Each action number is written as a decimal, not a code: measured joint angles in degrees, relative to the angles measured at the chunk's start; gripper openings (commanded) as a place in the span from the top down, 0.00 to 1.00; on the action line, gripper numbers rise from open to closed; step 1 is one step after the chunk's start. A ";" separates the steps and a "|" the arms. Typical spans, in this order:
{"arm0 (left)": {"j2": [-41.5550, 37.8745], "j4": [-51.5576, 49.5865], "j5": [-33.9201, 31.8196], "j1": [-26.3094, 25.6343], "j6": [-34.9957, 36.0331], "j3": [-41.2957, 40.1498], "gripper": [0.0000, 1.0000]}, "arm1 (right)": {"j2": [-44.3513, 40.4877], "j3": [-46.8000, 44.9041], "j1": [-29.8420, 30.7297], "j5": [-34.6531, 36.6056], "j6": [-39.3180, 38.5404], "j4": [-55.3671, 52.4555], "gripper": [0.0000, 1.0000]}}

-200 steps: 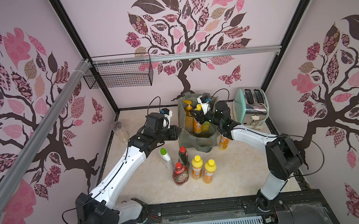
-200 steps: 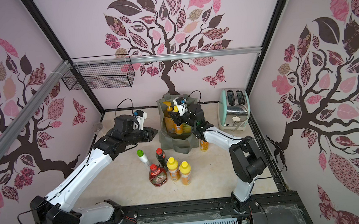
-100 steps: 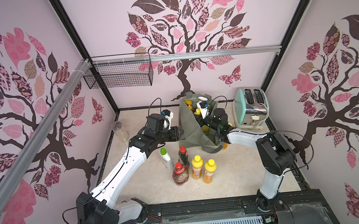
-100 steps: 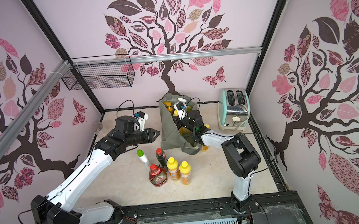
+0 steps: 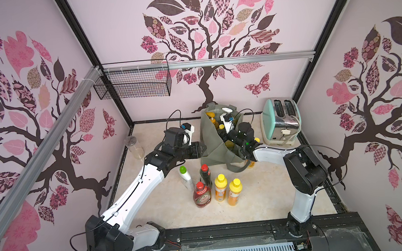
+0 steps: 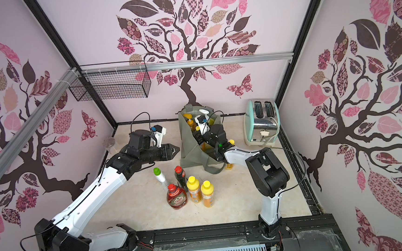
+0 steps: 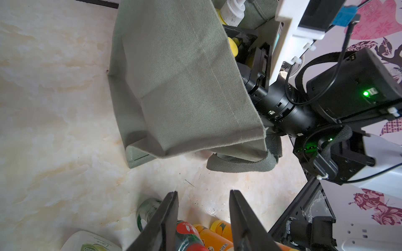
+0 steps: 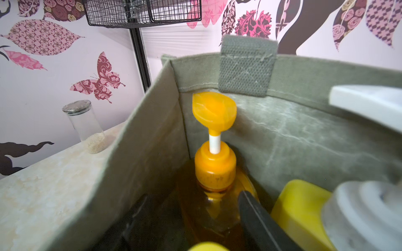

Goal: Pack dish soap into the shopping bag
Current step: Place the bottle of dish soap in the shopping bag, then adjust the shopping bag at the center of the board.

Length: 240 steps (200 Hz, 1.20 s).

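The grey-green bag stands at the far middle of the surface, creased and leaning, with one strap lying on the surface at its near side. The right hand reaches inside the bag. Its fingers stand apart on either side of an orange yellow-capped bottle, with an orange pump bottle beyond them in the bag's far left corner, but I cannot tell whether they press on anything. A yellow bottle stands beside it in the bag. The left hand hovers just left of the bag, fingers apart and holding nothing. Nearer than the bag, five bottles stand in a cluster: a white green-capped bottle, a dark red-capped bottle, a red Fairy bottle and two orange yellow-capped bottles. Another small orange bottle stands just right of the bag, partly hidden by the right arm. A toaster sits far right and a glass jar far left.
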 measured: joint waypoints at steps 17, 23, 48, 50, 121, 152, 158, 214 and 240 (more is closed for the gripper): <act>-0.07 -0.04 -0.02 0.00 0.00 0.00 0.55 | -0.46 0.02 0.07 -0.04 0.07 -0.98 0.27; -0.11 -0.07 -0.02 0.00 0.00 0.00 0.55 | -0.83 0.02 0.04 -0.04 0.09 -1.73 0.26; -0.74 -0.46 -0.07 0.00 0.00 0.02 0.54 | -4.11 1.14 0.02 0.37 -0.09 -6.75 0.01; -0.79 -0.55 -0.09 0.00 0.00 0.04 0.53 | -4.35 1.31 -0.02 0.55 0.28 -7.10 0.00; -0.94 -4.79 -0.52 -0.07 0.00 5.62 0.43 | -22.69 17.73 -0.46 8.31 2.23 -34.93 0.00; 0.09 -8.24 -2.71 -1.14 0.44 9.60 0.40 | -31.08 20.41 -0.46 12.90 4.44 -50.64 0.00; 0.33 -8.92 -3.34 -1.57 0.61 10.27 0.38 | -32.87 20.02 -0.46 13.97 4.85 -53.64 0.02; 4.72 -16.20 -9.38 -2.84 1.60 16.98 0.22 | -48.72 13.44 -0.46 20.87 6.80 -75.28 0.16; 8.33 -18.29 -11.45 -2.84 2.64 18.03 0.23 | -47.12 16.13 -0.46 19.41 6.88 -80.19 0.24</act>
